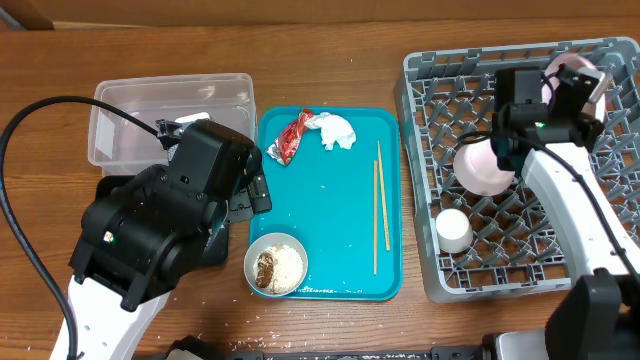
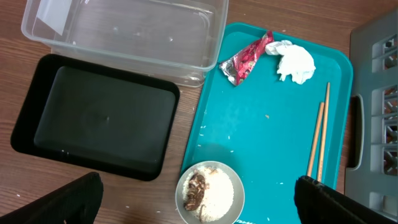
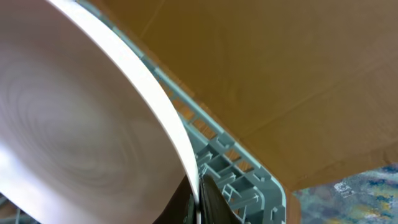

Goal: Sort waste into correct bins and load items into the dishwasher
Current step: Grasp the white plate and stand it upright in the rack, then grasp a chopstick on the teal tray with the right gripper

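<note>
My left gripper (image 2: 198, 183) is open and empty, hovering above a white bowl (image 2: 209, 192) of white rice with brown bits at the teal tray's near left corner. The overhead view shows the bowl (image 1: 276, 263) too. A red wrapper (image 2: 246, 58), a crumpled white tissue (image 2: 295, 61) and wooden chopsticks (image 2: 318, 140) lie on the tray. The clear tub (image 2: 124, 28) and the black tray (image 2: 99, 115) are empty. My right gripper (image 3: 199, 196) is shut on the rim of a pale pink plate (image 3: 74, 124) held over the grey dish rack's (image 1: 430, 150) far right corner.
The teal serving tray (image 1: 330, 210) lies between the bins and the rack. In the rack sit another pale pink dish (image 1: 483, 167) and a small white cup (image 1: 453, 230). A black cable (image 1: 30, 120) loops at the left. A few rice grains lie on the wood near the front edge.
</note>
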